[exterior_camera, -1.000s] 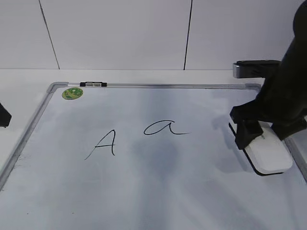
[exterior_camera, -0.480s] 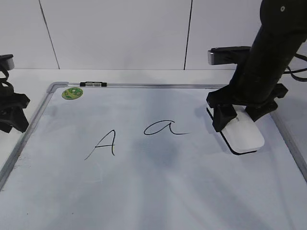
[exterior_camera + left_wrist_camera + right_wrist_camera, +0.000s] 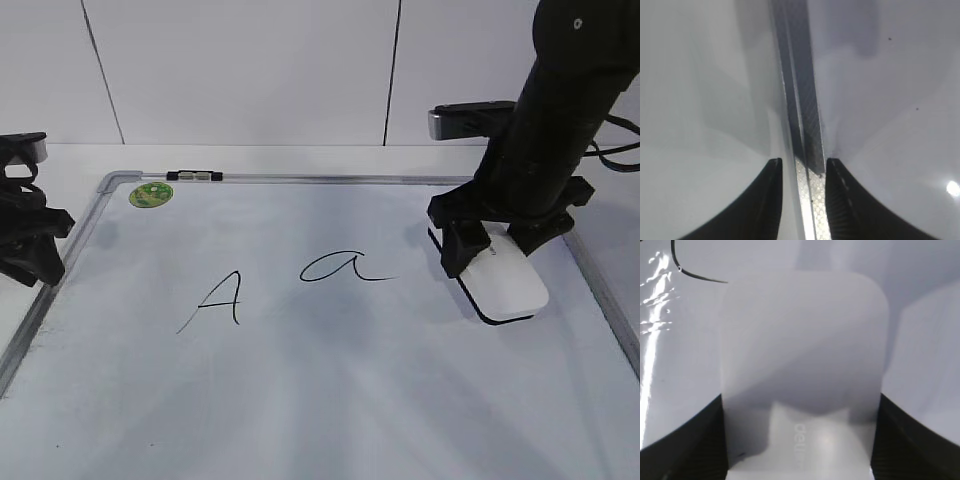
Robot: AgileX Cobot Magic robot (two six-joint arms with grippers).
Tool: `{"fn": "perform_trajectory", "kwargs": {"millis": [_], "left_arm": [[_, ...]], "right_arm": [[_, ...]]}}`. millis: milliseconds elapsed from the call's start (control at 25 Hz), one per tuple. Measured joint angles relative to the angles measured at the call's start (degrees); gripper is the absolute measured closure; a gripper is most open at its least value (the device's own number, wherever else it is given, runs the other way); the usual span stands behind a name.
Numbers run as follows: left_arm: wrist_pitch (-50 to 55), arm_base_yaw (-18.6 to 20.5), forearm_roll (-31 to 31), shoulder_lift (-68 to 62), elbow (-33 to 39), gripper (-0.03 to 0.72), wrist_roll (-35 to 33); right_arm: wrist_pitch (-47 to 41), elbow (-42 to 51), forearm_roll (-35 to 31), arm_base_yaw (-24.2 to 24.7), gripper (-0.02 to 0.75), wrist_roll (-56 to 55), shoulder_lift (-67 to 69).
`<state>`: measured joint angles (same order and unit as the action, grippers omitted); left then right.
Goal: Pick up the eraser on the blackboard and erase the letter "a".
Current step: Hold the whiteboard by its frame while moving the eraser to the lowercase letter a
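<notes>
The right gripper (image 3: 497, 240) is clamping the eraser (image 3: 505, 282) from both sides, its black fingers (image 3: 685, 450) pressing against the white plastic body. The eraser is sitting with its dark underside toward the blackboard (image 3: 330, 400), on the right part of the board; whether the felt is actually touching the surface cannot be told. In the right wrist view the eraser (image 3: 802, 370) is filling the middle of the picture, and the tail stroke of the letter "a" (image 3: 695, 272) is showing at the upper left, just beside the eraser's far corner.

In the exterior view the letter "a" (image 3: 345, 267) is lying intact near the middle of the board, to the left of the eraser and apart from it. An angular capital A (image 3: 215, 300) is standing further left. A round green sticker (image 3: 151, 194) is sitting in the upper left corner, with a small black-and-silver clip (image 3: 194, 176) on the top frame beside it.

The left gripper (image 3: 25, 250) is hanging at the board's left edge. In the left wrist view its fingers (image 3: 765, 200) are standing apart, holding nothing, with the grey frame rail (image 3: 800, 100) running between them below.
</notes>
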<state>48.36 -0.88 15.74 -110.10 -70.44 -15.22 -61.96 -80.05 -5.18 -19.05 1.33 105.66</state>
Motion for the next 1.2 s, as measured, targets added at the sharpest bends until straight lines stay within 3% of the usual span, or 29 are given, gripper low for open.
{"fn": "perform_trajectory", "kwargs": {"millis": [200, 520, 1200], "left_arm": [[0.02, 0.0, -0.28, -1.4, -0.32, 0.499, 0.0], [0.15, 0.0, -0.33, -1.76, -0.39, 0.615, -0.09], [1.0, 0.0, -0.22, -2.34, -1.04, 0.622, -0.09]], "right_arm": [[0.0, 0.0, 0.0, 0.0, 0.166, 0.0, 0.0], [0.0, 0.0, 0.0, 0.0, 0.166, 0.0, 0.0], [0.67, -3.64, 0.12, -0.81, 0.166, 0.91, 3.62]]}}
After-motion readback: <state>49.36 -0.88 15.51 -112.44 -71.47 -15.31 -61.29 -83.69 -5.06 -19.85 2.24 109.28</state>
